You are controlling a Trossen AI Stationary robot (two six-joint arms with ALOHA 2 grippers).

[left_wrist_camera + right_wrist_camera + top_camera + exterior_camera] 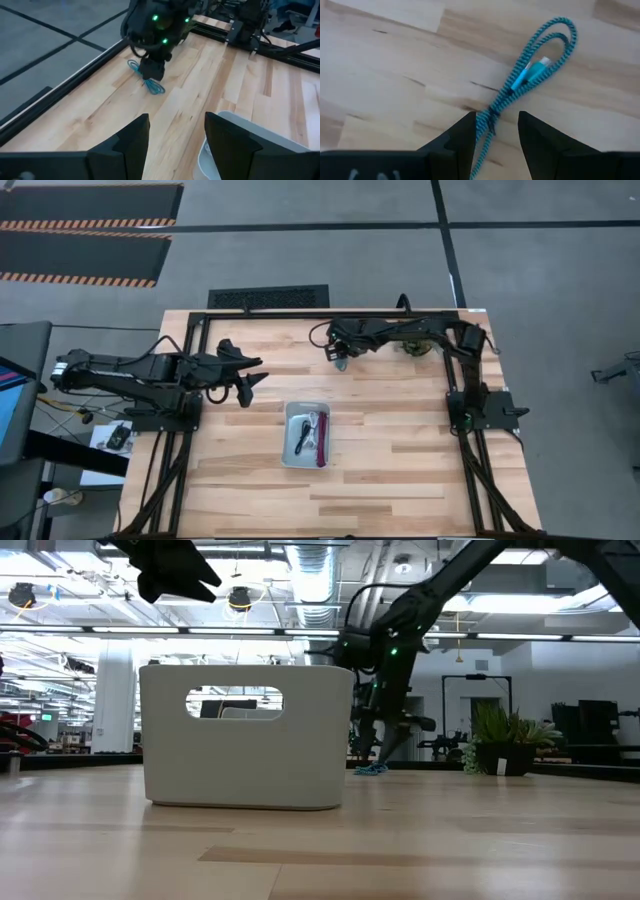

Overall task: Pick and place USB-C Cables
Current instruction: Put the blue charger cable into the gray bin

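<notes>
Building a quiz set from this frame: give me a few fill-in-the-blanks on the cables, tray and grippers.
1. The right gripper straddles the ____-coloured cable lying on the table.
2. The maroon cable lies inside the pale grey ____.
3. The left gripper hangs beside the tray with its fingers ____.
4. The teal cable lies ____ the tray.

Missing words: teal; tray; open; outside

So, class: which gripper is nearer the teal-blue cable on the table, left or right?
Right. The right gripper is directly over the teal-blue cable, fingers open astride it. The left gripper hangs open far off, near the tray.
</notes>
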